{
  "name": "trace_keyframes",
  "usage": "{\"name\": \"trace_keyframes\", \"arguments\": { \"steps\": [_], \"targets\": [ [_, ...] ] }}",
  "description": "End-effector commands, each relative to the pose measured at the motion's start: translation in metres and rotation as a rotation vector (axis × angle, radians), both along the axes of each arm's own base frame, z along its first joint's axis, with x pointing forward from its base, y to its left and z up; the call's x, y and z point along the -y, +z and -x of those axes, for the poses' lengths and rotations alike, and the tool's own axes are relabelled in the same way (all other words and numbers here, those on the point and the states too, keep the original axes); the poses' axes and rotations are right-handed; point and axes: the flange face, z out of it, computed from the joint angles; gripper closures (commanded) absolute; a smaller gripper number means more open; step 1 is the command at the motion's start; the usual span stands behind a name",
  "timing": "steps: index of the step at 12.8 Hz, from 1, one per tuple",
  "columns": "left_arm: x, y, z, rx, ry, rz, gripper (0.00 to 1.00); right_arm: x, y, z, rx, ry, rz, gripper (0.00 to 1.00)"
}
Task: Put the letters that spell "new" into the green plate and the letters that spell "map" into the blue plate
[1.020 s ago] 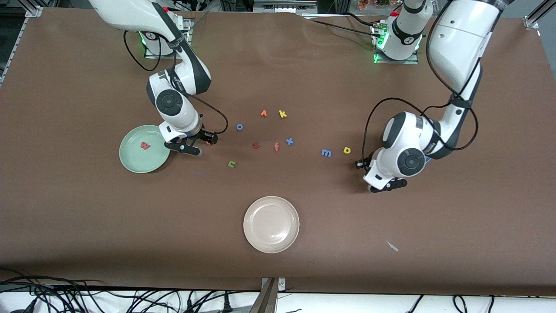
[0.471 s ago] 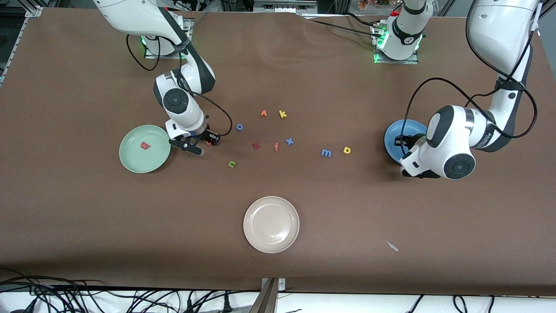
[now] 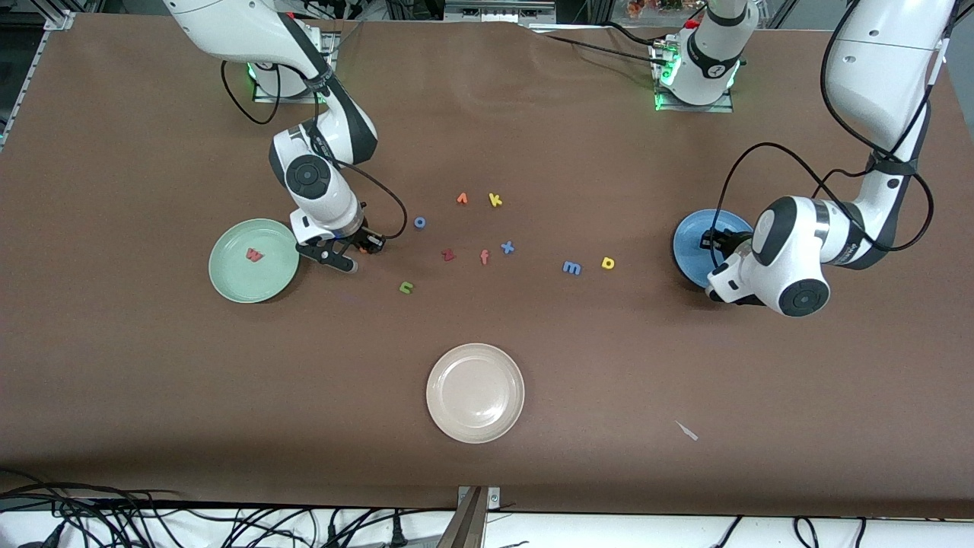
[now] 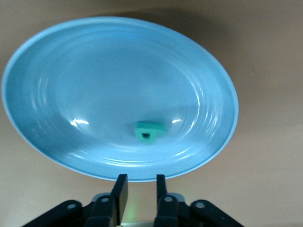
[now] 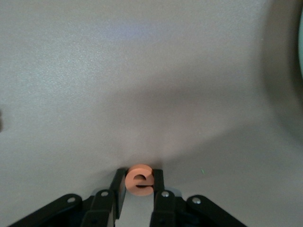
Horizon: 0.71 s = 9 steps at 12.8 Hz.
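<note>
Right gripper (image 5: 138,189) — now around "e" (image 5: 139,179)

Three round plates sit on the table: one green plate (image 3: 253,261), one blue plate (image 3: 696,242), one cream-white plate (image 3: 475,393). Foam letters number twelve in all: two orange-red, a "v" (image 3: 462,199) and an "f" (image 3: 484,257); one orange "e" (image 5: 140,179); two yellow, a "k" (image 3: 495,200) and an "a" (image 3: 608,263); three blue, an "o" (image 3: 419,222), an "x" (image 3: 507,246) and an "m" (image 3: 571,267); one dark red "z" (image 3: 448,255); one green "n" (image 3: 407,287); one red-pink "w" (image 3: 254,255); one teal "p" (image 4: 149,131). Two robot arms, each with one pincer.

Place: a robotics lab, where I work.
Signs: my bolted arm bases (image 3: 692,72) at the frame's top, brown-covered table (image 3: 487,472), cables (image 3: 152,525) along the bottom edge.
</note>
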Motion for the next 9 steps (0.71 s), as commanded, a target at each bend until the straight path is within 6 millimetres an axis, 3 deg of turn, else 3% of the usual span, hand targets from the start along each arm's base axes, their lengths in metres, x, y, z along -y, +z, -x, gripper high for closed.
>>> {"name": "trace_keyframes", "arguments": {
  "steps": [1, 3, 5, 7, 9],
  "targets": [
    [0.005, 0.017, -0.010, 0.044, -0.012, 0.004, 0.00, 0.006, 0.027, -0.007, 0.004, 0.054, 0.006, 0.88],
    [0.027, 0.040, -0.028, 0.094, 0.096, 0.038, 0.00, 0.046, 0.053, -0.019, -0.042, 0.171, 0.042, 0.88],
    [0.065, 0.055, -0.042, 0.174, 0.181, 0.012, 0.00, 0.097, 0.075, -0.033, -0.064, 0.314, 0.052, 0.88],
    [0.108, 0.052, -0.046, 0.249, 0.272, -0.005, 0.00, 0.141, 0.073, -0.041, -0.089, 0.444, 0.053, 0.88],
    [0.140, 0.050, -0.045, 0.302, 0.266, 0.007, 0.01, 0.161, 0.056, -0.043, -0.083, 0.476, 0.058, 0.88]
  ]
}}
